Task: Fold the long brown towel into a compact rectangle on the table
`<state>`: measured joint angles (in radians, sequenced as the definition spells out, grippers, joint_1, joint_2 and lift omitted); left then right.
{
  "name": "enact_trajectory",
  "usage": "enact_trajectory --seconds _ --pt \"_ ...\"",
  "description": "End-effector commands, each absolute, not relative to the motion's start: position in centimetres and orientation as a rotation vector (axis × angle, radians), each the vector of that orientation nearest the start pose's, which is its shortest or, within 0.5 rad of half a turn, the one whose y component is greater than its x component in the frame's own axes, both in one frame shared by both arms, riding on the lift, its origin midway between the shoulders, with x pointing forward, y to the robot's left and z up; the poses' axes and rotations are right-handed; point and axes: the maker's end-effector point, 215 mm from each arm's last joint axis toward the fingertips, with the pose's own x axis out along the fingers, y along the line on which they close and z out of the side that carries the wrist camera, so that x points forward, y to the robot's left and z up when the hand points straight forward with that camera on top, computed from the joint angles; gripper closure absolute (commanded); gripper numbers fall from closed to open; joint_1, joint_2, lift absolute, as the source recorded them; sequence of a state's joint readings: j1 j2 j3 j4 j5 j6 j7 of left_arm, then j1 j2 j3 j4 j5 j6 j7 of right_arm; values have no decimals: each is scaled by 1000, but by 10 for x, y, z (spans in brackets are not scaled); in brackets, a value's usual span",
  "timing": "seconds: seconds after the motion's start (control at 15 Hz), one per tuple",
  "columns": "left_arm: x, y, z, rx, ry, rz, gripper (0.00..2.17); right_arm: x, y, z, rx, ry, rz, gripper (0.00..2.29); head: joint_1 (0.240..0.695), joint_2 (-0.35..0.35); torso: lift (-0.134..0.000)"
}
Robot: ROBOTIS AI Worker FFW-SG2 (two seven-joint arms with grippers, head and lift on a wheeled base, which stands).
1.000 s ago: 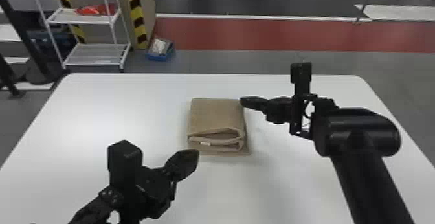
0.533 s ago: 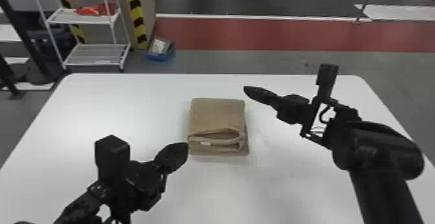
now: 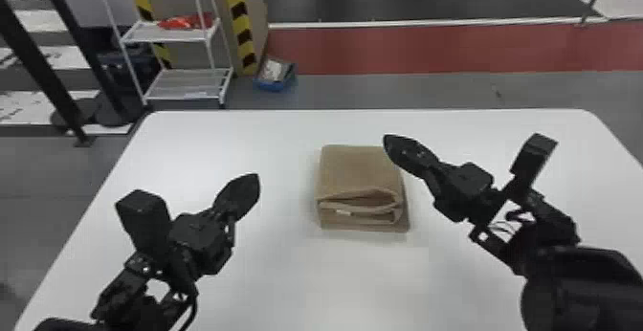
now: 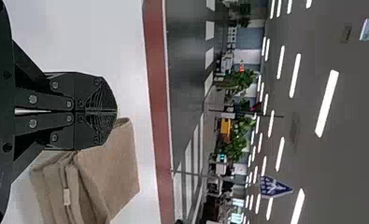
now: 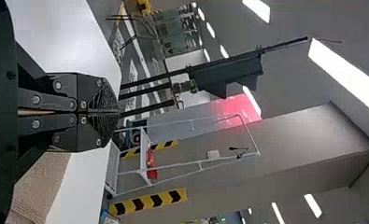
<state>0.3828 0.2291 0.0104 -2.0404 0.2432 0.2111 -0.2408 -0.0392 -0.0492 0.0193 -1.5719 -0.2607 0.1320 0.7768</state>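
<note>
Both closed, slanting inward: left claw apart from towel, right claw near its far right corner.

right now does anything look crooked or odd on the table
Only the brown towel looks slightly untidy. It lies folded on the white table, but its bottom layer pokes out past the rest at the near right corner, and the folds gape unevenly along the near side. Nothing looks spilled.
</note>
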Motion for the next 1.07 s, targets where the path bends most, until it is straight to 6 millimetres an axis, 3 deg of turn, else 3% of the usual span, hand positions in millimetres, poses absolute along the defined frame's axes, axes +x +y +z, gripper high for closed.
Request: enact_trajectory --seconds 0.0,0.07,0.4,0.53,0.73,1.0 --pt "474 221 -339 -45 99 -303 1713 529 -52 -333 151 -1 810 2172 695 108 -125" --pt "473 222 -340 -46 101 -301 1713 528 -43 -330 109 -19 790 2172 695 147 -125" --pt "466 211 -353 -56 115 -326 1713 547 -7 -344 15 52 748 2169 695 206 -125" --pt "465 208 -355 -57 119 -334 1713 561 -7 -365 -3 126 719 2169 695 214 -125" --pt "461 206 -355 -56 113 -343 1713 574 -5 -378 -2 188 704 2115 695 211 -125" --pt "460 205 -354 -58 108 -348 1713 567 -14 -419 2 351 697 2118 695 208 -125"
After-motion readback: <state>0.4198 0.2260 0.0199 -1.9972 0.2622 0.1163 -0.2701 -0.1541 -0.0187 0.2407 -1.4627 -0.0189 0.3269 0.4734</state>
